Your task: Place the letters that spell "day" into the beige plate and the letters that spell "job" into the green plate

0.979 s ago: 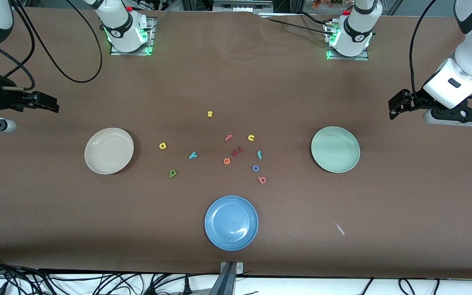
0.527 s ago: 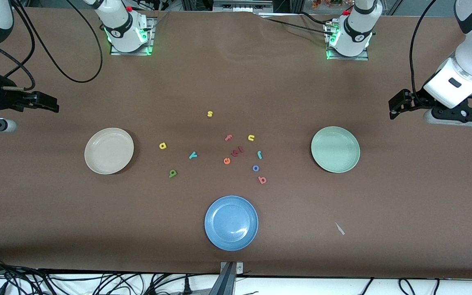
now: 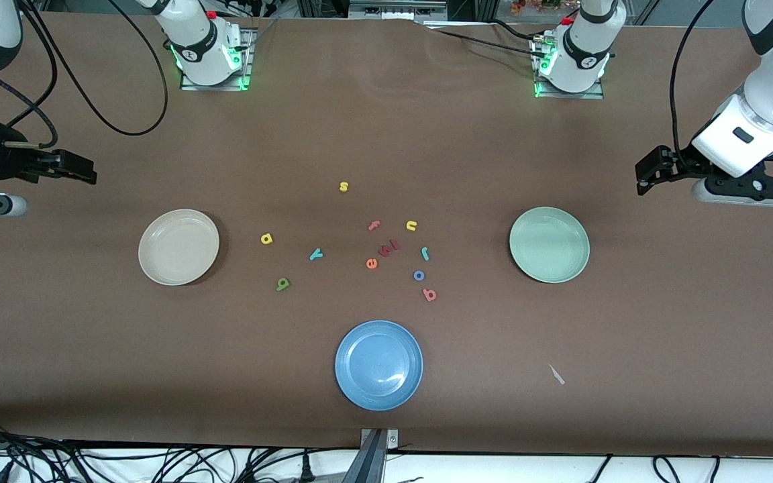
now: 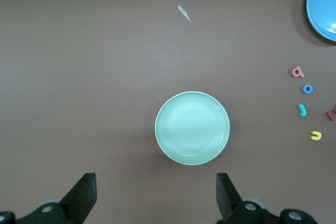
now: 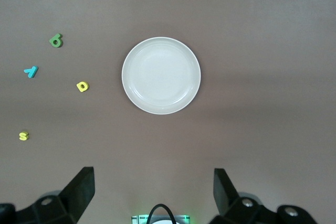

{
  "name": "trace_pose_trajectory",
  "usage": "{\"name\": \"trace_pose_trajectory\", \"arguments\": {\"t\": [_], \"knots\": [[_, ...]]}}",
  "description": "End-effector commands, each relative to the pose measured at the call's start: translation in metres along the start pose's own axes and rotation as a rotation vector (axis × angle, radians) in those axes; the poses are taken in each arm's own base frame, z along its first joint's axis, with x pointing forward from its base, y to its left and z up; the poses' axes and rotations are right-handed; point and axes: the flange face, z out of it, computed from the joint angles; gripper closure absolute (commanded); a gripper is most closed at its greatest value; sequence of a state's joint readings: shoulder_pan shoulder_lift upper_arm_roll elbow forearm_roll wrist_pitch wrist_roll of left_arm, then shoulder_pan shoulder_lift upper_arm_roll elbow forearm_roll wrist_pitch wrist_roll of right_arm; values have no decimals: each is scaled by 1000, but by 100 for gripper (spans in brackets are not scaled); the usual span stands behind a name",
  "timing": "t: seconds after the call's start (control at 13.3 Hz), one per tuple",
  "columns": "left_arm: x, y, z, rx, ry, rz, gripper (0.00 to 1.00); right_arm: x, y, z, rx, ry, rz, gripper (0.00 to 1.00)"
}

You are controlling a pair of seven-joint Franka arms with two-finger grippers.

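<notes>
Right gripper [image 3: 84, 171] hangs over the bare table at the right arm's end, fingers [image 5: 79, 190] spread wide with nothing between them — arm waiting. The round shallow cream-beige plate [image 3: 178, 247] sits empty toward that end.

Next come the small foam letters for "day", all on the brown table cloth [image 3: 386, 134] and none in a plate: the yellow a [image 3: 266, 238] closest to the beige plate, the green d [image 3: 282, 284] nearer the front camera, the teal y [image 3: 316, 254] between them and the middle cluster. A yellow s [image 3: 343, 186] lies apart, farther from the camera.

Middle cluster: pink f [image 3: 374, 225], orange e [image 3: 372, 263] just beside dark red letters [image 3: 390, 247], yellow u [image 3: 411, 226]. A round blue plate [image 3: 378, 364] sits nearest the camera.

"job" letters, also loose on the cloth: teal-blue j [image 3: 425, 253], blue ring-shaped o [image 3: 419, 275], red-pink b [image 3: 430, 294], each nearer the camera than the last.

The round pale mint-green plate [image 3: 549, 244] is empty, toward the left arm's end. A small pale scrap [image 3: 556, 374] lies nearer the camera.

Left gripper [image 3: 651, 176] hangs over the table just off the green plate — fingers [image 4: 84, 195] wide apart, holding nothing.
</notes>
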State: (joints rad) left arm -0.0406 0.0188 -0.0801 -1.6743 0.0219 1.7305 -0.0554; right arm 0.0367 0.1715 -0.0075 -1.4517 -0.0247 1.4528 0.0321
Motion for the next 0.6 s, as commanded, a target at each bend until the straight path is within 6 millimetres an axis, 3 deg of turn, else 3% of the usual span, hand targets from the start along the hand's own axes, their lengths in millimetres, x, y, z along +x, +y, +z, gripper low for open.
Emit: {"name": "trace_pose_trajectory", "arguments": {"t": [0.0,0.53], "knots": [[-1,2,-2,3,3,12,0,-5,1,-5,-4,3,-13,0],[-2,2,0,3,-3,4,0,-5,1,-5,-4,3,-13,0]]}}
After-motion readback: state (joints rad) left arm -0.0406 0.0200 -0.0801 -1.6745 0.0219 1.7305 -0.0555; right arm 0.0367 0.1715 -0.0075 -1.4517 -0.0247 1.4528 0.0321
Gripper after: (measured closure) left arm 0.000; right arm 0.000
